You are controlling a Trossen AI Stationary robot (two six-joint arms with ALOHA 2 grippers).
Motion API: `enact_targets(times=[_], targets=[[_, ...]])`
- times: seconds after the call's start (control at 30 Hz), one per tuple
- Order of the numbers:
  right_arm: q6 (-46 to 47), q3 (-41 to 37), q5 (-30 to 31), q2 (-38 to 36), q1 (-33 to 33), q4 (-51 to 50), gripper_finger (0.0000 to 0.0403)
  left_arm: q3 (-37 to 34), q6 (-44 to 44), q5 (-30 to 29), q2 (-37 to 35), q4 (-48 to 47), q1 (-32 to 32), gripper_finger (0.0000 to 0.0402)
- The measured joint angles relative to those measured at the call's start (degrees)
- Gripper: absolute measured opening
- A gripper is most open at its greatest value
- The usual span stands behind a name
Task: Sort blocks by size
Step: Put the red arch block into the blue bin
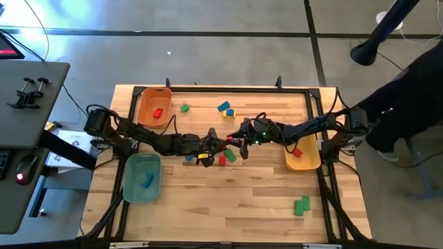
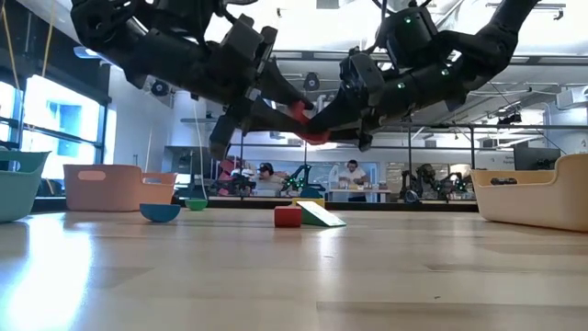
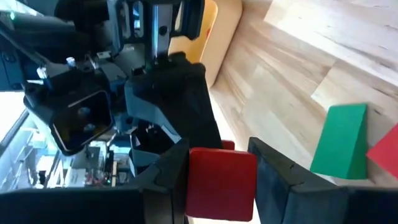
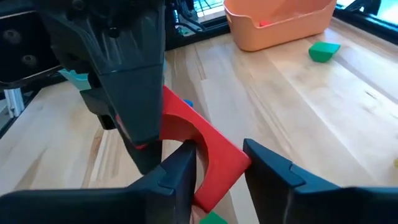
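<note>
Here the red block [image 3: 221,183] sits between both grippers' fingers [image 3: 283,180], apparently touching.

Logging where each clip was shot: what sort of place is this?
Likely a robotics lab or workshop: a wooden table holding trays, people at workbenches behind, and exposed ceiling ducts.

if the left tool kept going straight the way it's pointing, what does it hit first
Probably the right tool. The left tool has a red block between its fingers, and the other arm's tool sits right ahead, on the same block. Depth is hard to judge, but they look practically touching.
</note>
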Motion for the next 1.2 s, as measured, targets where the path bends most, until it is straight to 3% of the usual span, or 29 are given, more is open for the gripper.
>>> enact_targets(times=[0.23, 0.43, 0.5, 0.6, 0.73, 0.83, 0.93, 1.13, 1.2], targets=[[1.66, 0.00, -1.81, -0.54, -1.00, -2.34, 0.0177, -0.07, -3.64, -0.36, 0.04, -0.25, -0.80, 0.0113], [2.67, 0.00, -5.76, -5.53, -3.65, -8.61, 0.0215, -0.07, -8.42, -1.23, 0.04, -0.07, -2.47, 0.0113], [2.19, 0.00, -2.46, -8.22, -4.16, -12.05, 0.0216, -0.07, -9.59, -2.54, -0.06, -0.06, -3.43, 0.0113], [-1.34, 0.00, 7.47, -11.74, -4.01, -14.44, 0.0216, -0.07, -12.37, -6.17, -0.79, -0.33, -5.55, 0.0113], [-6.67, 0.00, 18.44, -13.31, -2.56, -12.94, 0.0215, 0.47, -15.69, -15.65, -3.79, -5.97, -9.00, 0.0113], [-9.03, 0.02, 19.28, -12.84, -2.00, -12.10, 0.0215, 3.50, -23.67, -23.24, -7.46, -16.86, -11.59, 0.0113], [-11.11, 0.02, 19.40, -12.24, -0.88, -12.58, 0.0215, 8.70, -37.39, -25.17, -10.90, -32.51, -13.79, 0.0113], [-14.84, 0.00, 19.32, -12.20, 1.25, -11.36, 0.0215, 21.52, -69.90, -25.92, -12.87, -80.21, -18.09, 0.0113], [-15.70, 0.00, 19.32, -12.20, 1.59, -10.32, 0.0215, 24.55, -84.60, -21.99, -12.94, -95.62, -19.11, 0.0113]])
